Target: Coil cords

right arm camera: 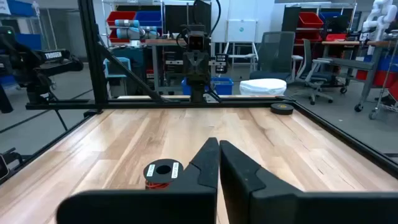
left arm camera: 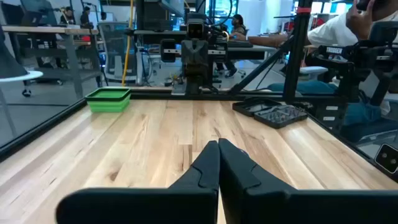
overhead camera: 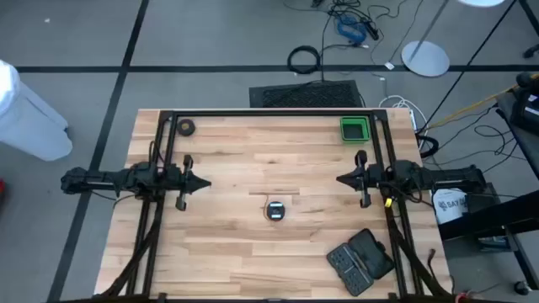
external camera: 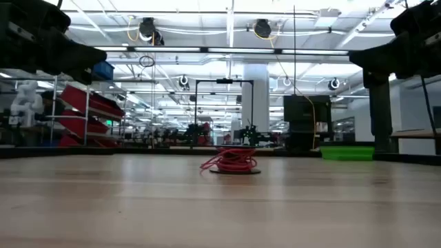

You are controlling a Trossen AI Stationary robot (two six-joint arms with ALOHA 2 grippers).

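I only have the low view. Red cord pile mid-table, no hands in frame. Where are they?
Observer: Both are up off the table. The left hand sits at the table's left side, the right hand at its right, tips pointing at each other.
Operator: Open or shut?
Observer: Both shut, holding nothing; each wrist view shows its fingers pressed together.
Operator: Is the cord loose or on something?
Observer: From above, the red cord is wound under a small round reel with a pale label on top, roughly midway between the hands and nearer the front edge.
Operator: Anything else on the table?
Observer: A green tray, a small black ring and an open black case.
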